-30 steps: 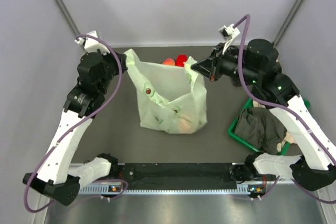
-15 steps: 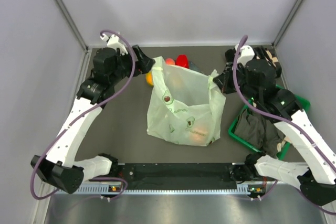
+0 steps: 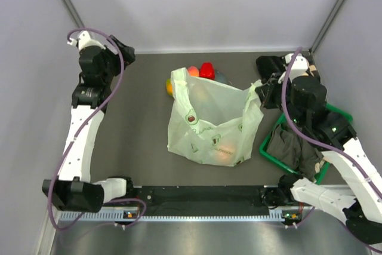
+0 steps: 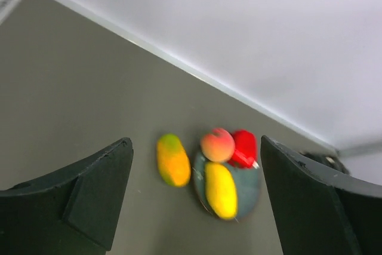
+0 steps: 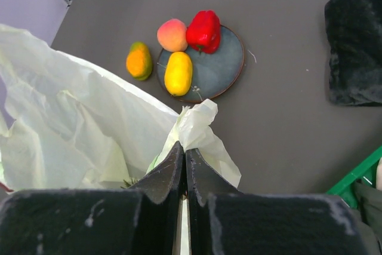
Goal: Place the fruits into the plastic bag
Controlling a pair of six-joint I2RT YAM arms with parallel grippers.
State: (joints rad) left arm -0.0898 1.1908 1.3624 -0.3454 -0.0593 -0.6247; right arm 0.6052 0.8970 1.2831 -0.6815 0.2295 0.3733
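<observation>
The pale green plastic bag (image 3: 209, 125) stands mid-table, and an orange fruit (image 3: 221, 155) shows through its bottom. My right gripper (image 3: 261, 92) is shut on the bag's right handle (image 5: 198, 122), holding it up. Behind the bag lie an orange-green mango (image 4: 172, 160) on the mat, and a peach-coloured fruit (image 4: 217, 145), a red one (image 4: 243, 147) and a yellow one (image 4: 221, 190) on a grey plate (image 4: 249, 188). My left gripper (image 3: 125, 53) is open and empty at the far left, well away from the bag. In the left wrist view the fruits show between its fingers (image 4: 95, 189).
A green basket (image 3: 268, 147) of dark clothes sits at the right, under my right arm. A dark cloth (image 5: 355, 46) lies at the far right corner. Grey walls close in the back and sides.
My left gripper let go of the bag's left handle, opened and drew back to the far left. The bag slumped and shifted right, and my right gripper carried its handle rightward.
</observation>
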